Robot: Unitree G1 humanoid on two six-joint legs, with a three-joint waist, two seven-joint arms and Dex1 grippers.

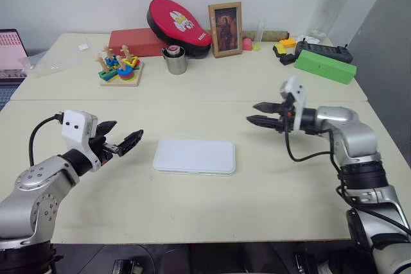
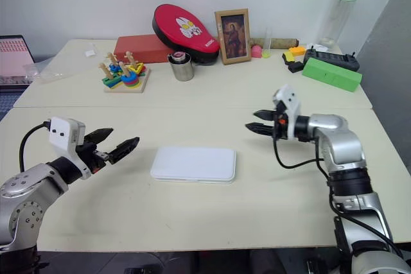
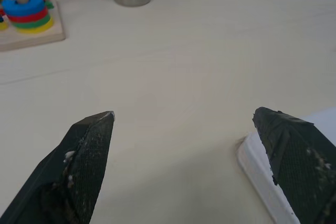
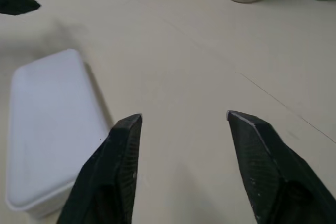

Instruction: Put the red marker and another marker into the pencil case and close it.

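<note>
Silver metal arms, white boxy wrist housings, looping black cables, textured black two-fingered left gripper [image 1: 123, 140] and right gripper [image 1: 255, 112].

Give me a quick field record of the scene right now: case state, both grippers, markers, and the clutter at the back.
pencil case: white, flat on the table, lid shut, between the two grippers
left gripper: open, empty, beside the case, not touching
right gripper: open, empty, raised, clear of the case
markers: none to be seen on the table
back of table: ring stacker, metal cup, red oval case, photo frame, green box
</note>
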